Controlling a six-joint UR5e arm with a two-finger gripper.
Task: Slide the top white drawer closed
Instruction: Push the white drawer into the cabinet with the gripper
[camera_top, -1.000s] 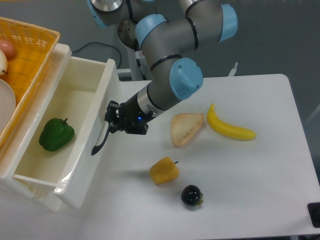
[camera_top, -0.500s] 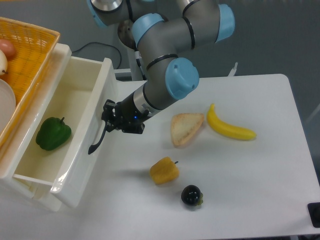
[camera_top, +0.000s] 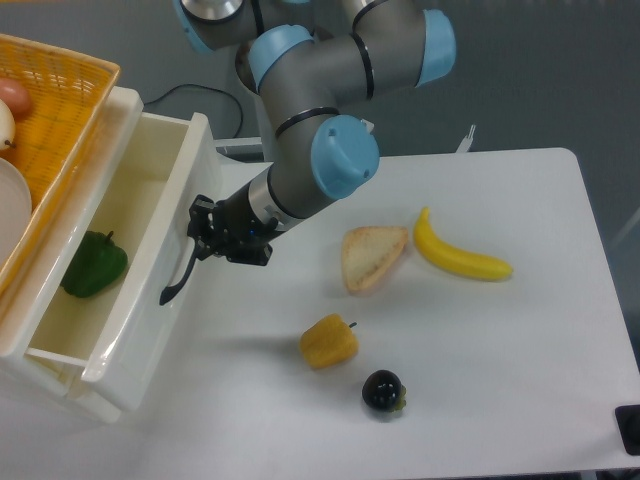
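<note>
Camera view: the top white drawer (camera_top: 150, 250) sits at 9 o'clock on the table (camera_top: 520, 330), partly open, its front panel tilted toward me. Its black handle (camera_top: 178, 280) curves down the front. My gripper (camera_top: 205, 240) is pressed against the top of that handle. The fingers look close together at the handle, but I cannot tell if they pinch it or just push on it.

Inside the drawer, a green pepper (camera_top: 95, 265) lies near the back, clear of the orange basket (camera_top: 45, 120) that rests on top at 10 o'clock.

I think I am in the middle of the push. The drawer shows a good stretch of open inside, so there is more to go. Next I should push straight toward 9 o'clock, steady and level, so the drawer slides in and does not twist.

Off to 3 o'clock lie a slice of bread (camera_top: 372, 255) and a banana (camera_top: 460, 252). At 5 o'clock are a yellow pepper (camera_top: 328, 342) and a small dark fruit (camera_top: 382, 390). All are well apart from the drawer.
</note>
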